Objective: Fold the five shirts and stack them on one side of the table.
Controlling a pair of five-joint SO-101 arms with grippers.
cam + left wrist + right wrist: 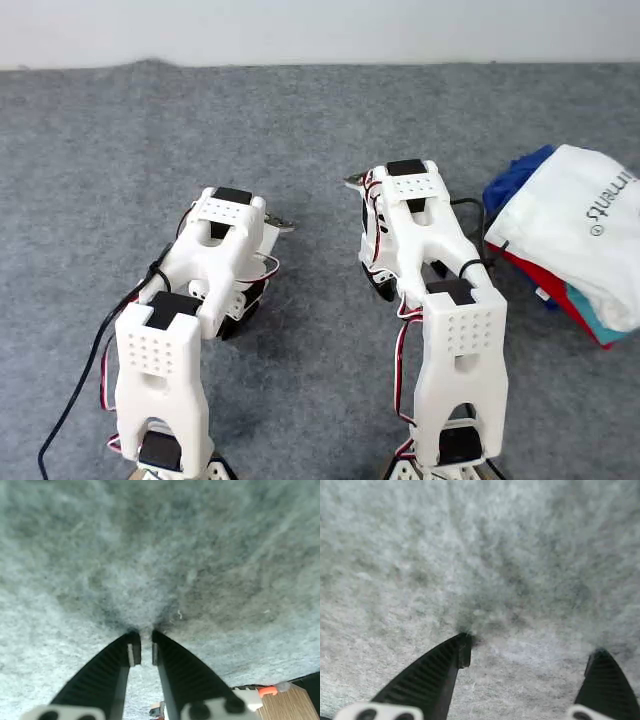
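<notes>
white-topped folded shirts [575,235], stacked, table's right

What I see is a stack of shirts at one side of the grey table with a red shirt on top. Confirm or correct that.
Not quite. The high view shows that the top shirt is white, not red; a red shirt lies lower down. The stack does sit at one side of the grey table.

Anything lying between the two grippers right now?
Nothing. In the high view, the stretch from the left gripper to the right gripper is bare grey felt.
</notes>
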